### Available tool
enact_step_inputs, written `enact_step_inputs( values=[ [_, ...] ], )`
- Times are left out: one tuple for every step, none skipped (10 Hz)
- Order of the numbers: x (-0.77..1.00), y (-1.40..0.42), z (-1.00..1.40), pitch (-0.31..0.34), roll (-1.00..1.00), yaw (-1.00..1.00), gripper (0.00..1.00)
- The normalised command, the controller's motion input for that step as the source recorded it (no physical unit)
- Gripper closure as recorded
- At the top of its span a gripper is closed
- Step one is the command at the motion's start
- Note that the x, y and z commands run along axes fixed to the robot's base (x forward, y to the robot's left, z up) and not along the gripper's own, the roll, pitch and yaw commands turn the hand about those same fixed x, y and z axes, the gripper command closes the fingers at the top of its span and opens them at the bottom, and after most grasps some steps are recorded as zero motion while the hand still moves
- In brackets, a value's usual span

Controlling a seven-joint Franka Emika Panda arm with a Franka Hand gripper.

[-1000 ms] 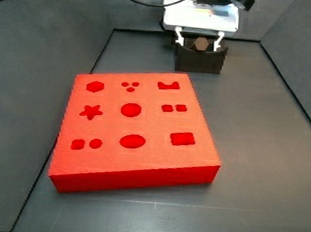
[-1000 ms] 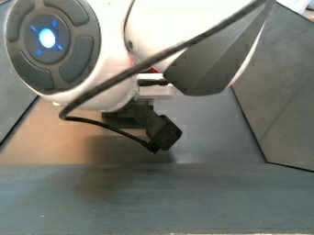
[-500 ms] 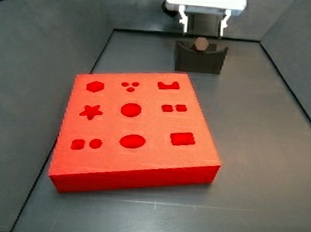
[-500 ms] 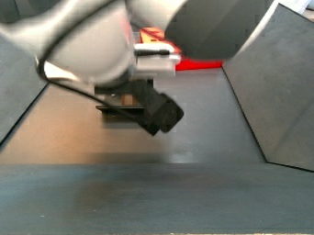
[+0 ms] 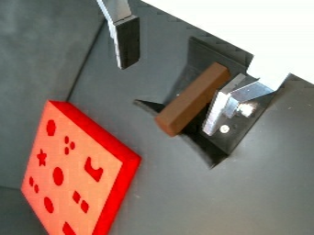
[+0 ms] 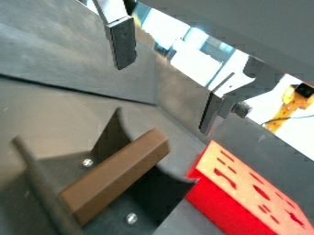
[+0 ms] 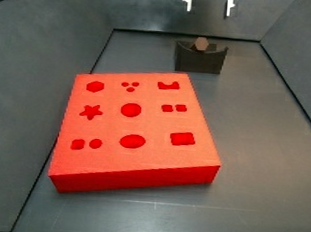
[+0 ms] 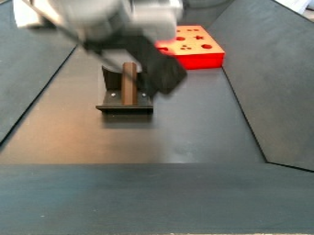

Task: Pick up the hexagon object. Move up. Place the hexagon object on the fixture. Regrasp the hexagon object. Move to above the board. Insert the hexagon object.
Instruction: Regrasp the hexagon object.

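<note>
On the dark grey walled table floor (image 7: 165, 204), in a side view, I see my silver two-finger gripper (image 7: 208, 1) raised with fingers apart, empty. Directly beneath it, the small brown hexagon peg (image 7: 200, 43) rests on the dark L-shaped fixture (image 7: 200, 59). Both wrist views show peg (image 5: 193, 98) and fixture (image 6: 73, 165) below the spread fingers (image 5: 123, 40), the bright red board (image 5: 73, 179) nearby.

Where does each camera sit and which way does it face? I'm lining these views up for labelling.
Wrist views: on the arm, looking down past the open gripper at the hexagon object leaning in the fixture; silver fingers show.
Side view: at the board's end, facing the fixture; only fingertips show.
Side view: at the fixture's end, facing the board; blurred arm shows.
All four share peg and board.
</note>
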Motion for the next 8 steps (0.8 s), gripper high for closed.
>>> enact_step_inputs(
  values=[
    [-0.10, -1.00, 0.92, 0.055, 1.00, 0.00, 0.00],
    [-0.13, -1.00, 0.87, 0.046, 1.00, 0.00, 0.00],
    [-0.12, -0.93, 0.74, 0.041, 1.00, 0.00, 0.00],
    [-0.09, -0.71, 0.46, 0.036, 1.00, 0.00, 0.00],
    [-0.06, -0.54, 0.23, 0.033, 1.00, 0.00, 0.00],
    [-0.03, -0.29, 0.01, 0.029, 1.00, 0.00, 0.00],
    [-0.03, -0.05, 0.03, 0.027, 1.00, 0.00, 0.00],
    [-0.04, -0.01, 0.04, 0.026, 1.00, 0.00, 0.00]
  ],
)
